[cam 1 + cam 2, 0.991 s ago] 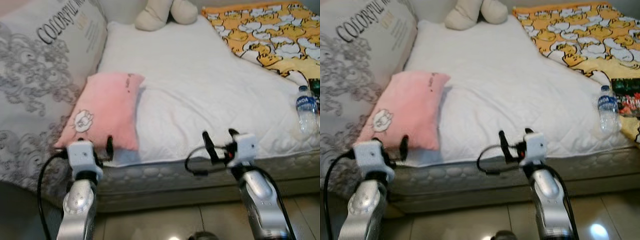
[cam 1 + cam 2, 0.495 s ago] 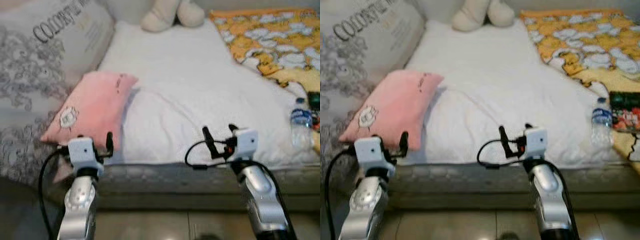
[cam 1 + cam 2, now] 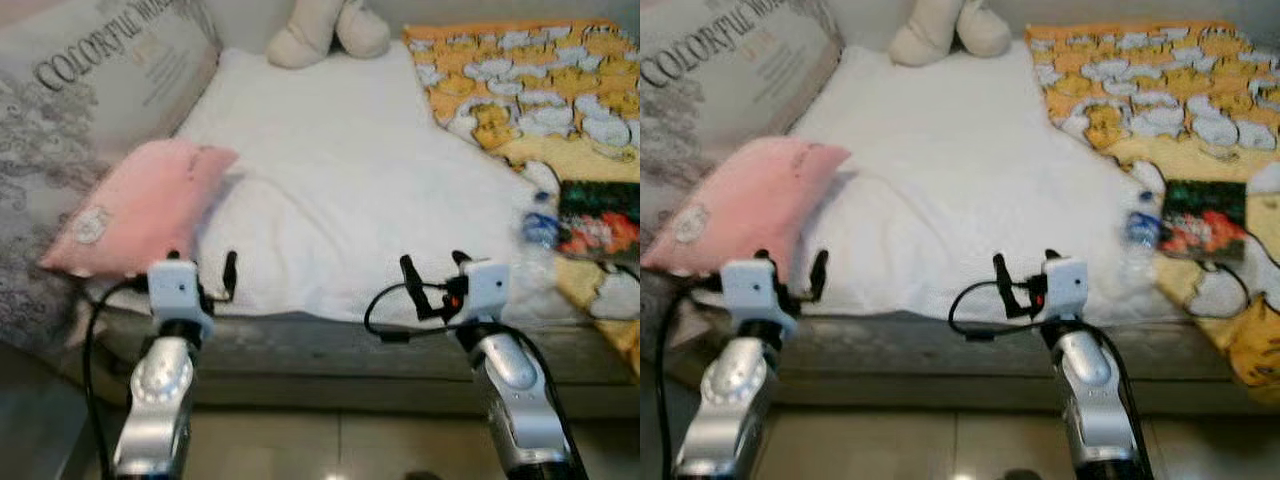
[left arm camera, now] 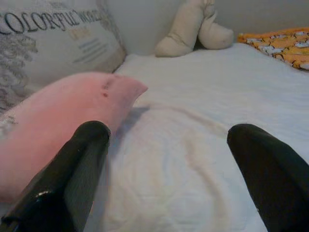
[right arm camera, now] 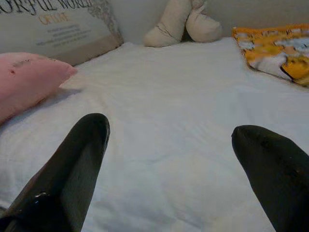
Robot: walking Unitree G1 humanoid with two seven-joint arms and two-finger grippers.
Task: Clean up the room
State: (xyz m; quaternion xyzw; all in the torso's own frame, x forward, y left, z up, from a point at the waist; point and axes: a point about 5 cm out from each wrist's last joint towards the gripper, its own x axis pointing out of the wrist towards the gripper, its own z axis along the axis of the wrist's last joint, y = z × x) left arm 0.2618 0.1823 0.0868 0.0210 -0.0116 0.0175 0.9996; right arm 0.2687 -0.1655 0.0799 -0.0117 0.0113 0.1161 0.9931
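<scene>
The bed (image 3: 350,170) carries a pink pillow (image 3: 135,205) at its left edge, leaning on a large grey printed cushion (image 3: 90,80). A cream plush toy (image 3: 320,28) sits at the far edge. A yellow patterned blanket (image 3: 530,90) covers the right side, with a water bottle (image 3: 540,228) and a dark packet (image 3: 600,218) near the front right corner. The left gripper (image 3: 203,275) and right gripper (image 3: 432,280) hover at the front edge, fingers spread wide, empty.
</scene>
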